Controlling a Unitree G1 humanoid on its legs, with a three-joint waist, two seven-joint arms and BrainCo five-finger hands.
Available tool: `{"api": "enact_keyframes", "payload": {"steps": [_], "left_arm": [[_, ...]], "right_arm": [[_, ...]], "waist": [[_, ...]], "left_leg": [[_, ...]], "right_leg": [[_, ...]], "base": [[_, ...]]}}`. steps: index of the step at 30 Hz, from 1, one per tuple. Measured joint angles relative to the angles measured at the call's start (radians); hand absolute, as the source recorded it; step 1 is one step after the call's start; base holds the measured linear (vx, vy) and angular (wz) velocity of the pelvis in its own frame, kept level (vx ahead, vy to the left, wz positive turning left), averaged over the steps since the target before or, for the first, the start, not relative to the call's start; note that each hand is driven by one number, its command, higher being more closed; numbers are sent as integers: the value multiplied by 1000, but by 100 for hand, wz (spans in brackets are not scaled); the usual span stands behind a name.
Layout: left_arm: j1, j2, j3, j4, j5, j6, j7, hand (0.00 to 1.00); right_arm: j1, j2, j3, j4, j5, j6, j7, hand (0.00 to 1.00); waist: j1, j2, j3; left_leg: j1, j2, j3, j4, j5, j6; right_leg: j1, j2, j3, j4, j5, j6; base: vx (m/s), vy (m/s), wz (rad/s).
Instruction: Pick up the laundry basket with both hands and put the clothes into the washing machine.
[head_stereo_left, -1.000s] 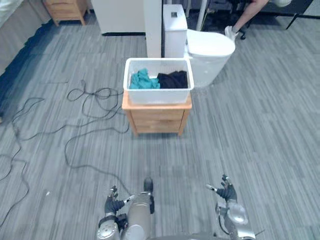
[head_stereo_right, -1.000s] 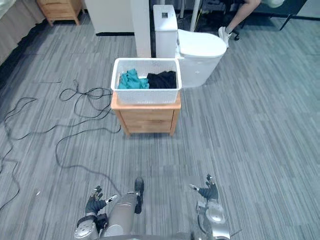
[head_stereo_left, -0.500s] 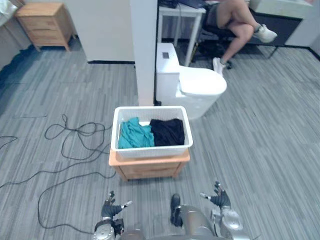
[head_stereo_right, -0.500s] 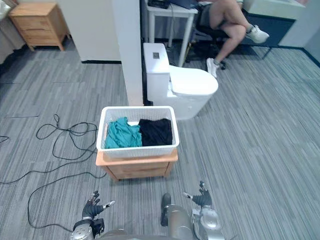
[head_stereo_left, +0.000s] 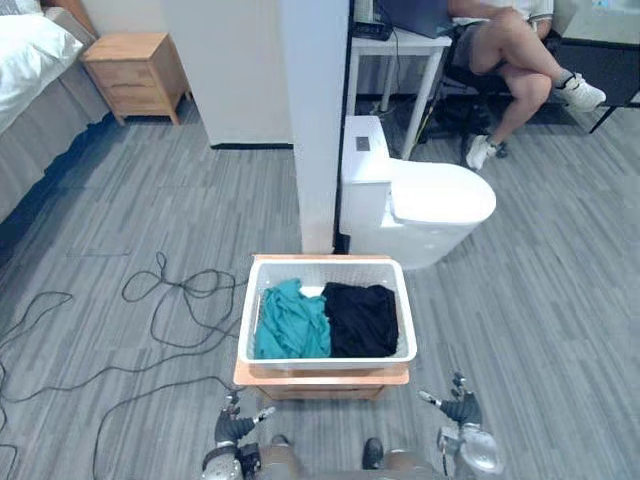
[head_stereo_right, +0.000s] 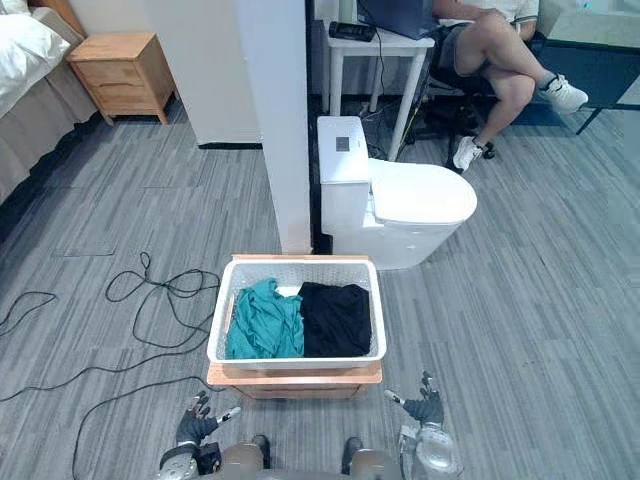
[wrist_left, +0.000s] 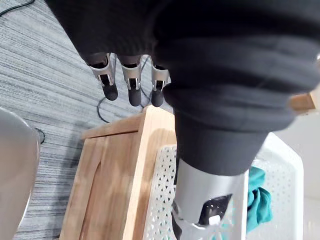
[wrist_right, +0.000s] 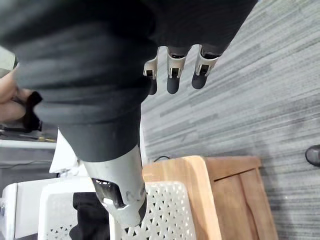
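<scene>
The left hand and right hand hover with fingers spread, grasping nothing. Just ahead, between them, the laundry basket sits on a wooden nightstand, holding soft clothes. It is probably light, stiff plastic, best taken under both side rims.

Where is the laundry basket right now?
In the left eye view the basket sits in the middle, on a low wooden cabinet, just in front of the white pillar and toilet.

The left hand and right hand are showing at the lower edge, silver fingers ending in dark tips, a dark ribbed cover wrapping each wrist.
</scene>
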Motion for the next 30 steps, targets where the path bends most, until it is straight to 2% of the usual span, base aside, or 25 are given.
{"api": "enact_keyframes", "payload": {"steps": [4, 9, 14, 16, 18, 22, 24, 27, 29, 30], "left_arm": [[29, 26, 53, -117, -1, -3, 2, 0], [16, 70, 96, -235, -5, -15, 25, 0], [-94, 99, 47, -245, -1, -17, 52, 0], [-178, 100, 6, -241, 10, -17, 71, 0], [-323, 102, -35, -205, 21, -16, 89, 0], [-582, 145, -45, -42, 32, 2, 133, 0], [-672, 160, -56, 23, 32, 11, 147, 0], [-789, 156, -68, 131, 43, 35, 156, 0], [-828, 143, -73, 174, 55, 52, 162, 0], [-837, 133, -71, 179, 62, 52, 180, 100]], "right_arm": [[-13, -6, -25, -114, -24, -4, -16, 0], [-76, -47, -6, -137, -52, -4, -17, 0], [-218, -102, 72, -102, -74, -1, -18, 0], [-325, -118, 91, -37, -82, 1, -29, 0], [-491, -123, 94, 77, -82, 15, -48, 0], [-771, -125, 81, 261, -79, 45, -89, 0], [-881, -137, 50, 354, -76, 63, -105, 0], [-1023, -146, -30, 506, -68, 95, -132, 0], [-1067, -145, -45, 544, -68, 120, -144, 0], [-1082, -145, -50, 553, -68, 124, -147, 100]], "waist": [[2, -2, -2], [2, -1, -3], [2, 10, 8], [2, 23, 36], [4, 33, 98], [2, 20, 214], [2, 19, 268], [1, 20, 292], [-1, 20, 293], [-1, 21, 293]], "left_leg": [[18, -25, 19, -32, 5, 6], [36, -28, 30, -63, 10, 13], [20, -31, 45, -67, 15, 19], [-16, -34, 50, -59, 24, 27], [-96, -32, 56, -13, 28, 33], [-231, -20, 69, 77, 28, 34], [-256, -14, 76, 102, 28, 35], [-315, -8, 76, 135, 29, 37], [-343, -4, 74, 149, 30, 39], [-352, -4, 74, 153, 31, 40]], "right_leg": [[0, -13, 23, -23, 11, 16], [8, -11, 27, -54, 23, 17], [-5, -9, 39, -85, 50, 11], [-40, -12, 47, -82, 68, 7], [-111, -15, 65, -51, 85, -2], [-252, -14, 96, 26, 97, 2], [-274, -11, 105, 30, 113, -2], [-323, -8, 107, 40, 126, 0], [-343, -6, 110, 39, 134, -2], [-352, -5, 111, 39, 137, -2]], "base": [[22, 78, -14], [21, 14, -7], [-4, 9, -9], [-99, 36, -11], [-153, 32, -10], [-198, 8, -14], [-198, 3, -13], [-149, 3, -5], [-63, 0, -1], [-44, 1, -1]]}}
